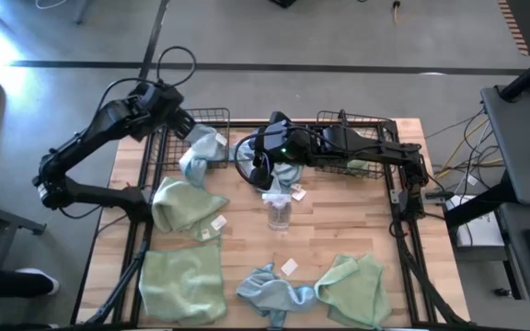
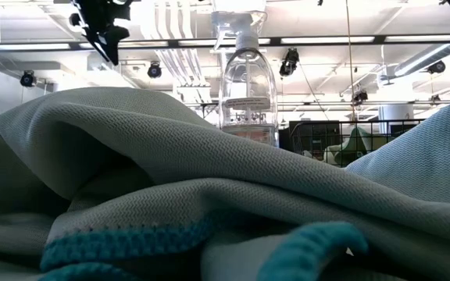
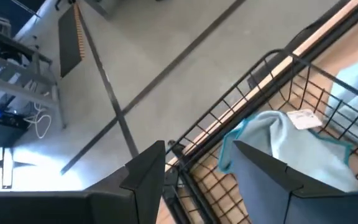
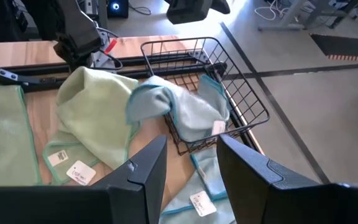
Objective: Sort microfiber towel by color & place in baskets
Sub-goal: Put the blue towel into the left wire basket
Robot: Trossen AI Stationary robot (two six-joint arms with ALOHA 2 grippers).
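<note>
Sorting towels by colour, you have your left gripper (image 1: 180, 121) poised over the far-left basket (image 1: 212, 114), its fingers (image 3: 263, 171) partly open and holding nothing. A light blue towel (image 1: 201, 152) lies draped over that basket's near rim, part inside and part hanging out toward the table. The left wrist view shows its white tag (image 3: 301, 117) lying on top, just inside the wire.

Your right gripper (image 1: 261, 167) hovers near the middle of the table, close beside the clear bottle (image 1: 279, 211), jaws also partly open and empty. A blue cloth (image 1: 289, 172) lies beneath it. The far-right basket (image 1: 362, 119) appears to hold a green cloth, though the arm hides most of it.

Four towels wait on the wood: one green towel (image 1: 184, 204) near the left basket, another green towel (image 1: 182, 283) at the near-left corner, a blue towel (image 1: 272, 292) near centre, and a green towel (image 1: 357, 287) near right.

To finish this step well, judge whether the draped towel will stay put; it looks likely to slide out. Nudge the hanging half over the rim before lifting away. Rise straight up so your fingers do not snag the mesh. For the next pick, pinch a raised fold rather than a flat edge, and keep well clear of the bottle.
</note>
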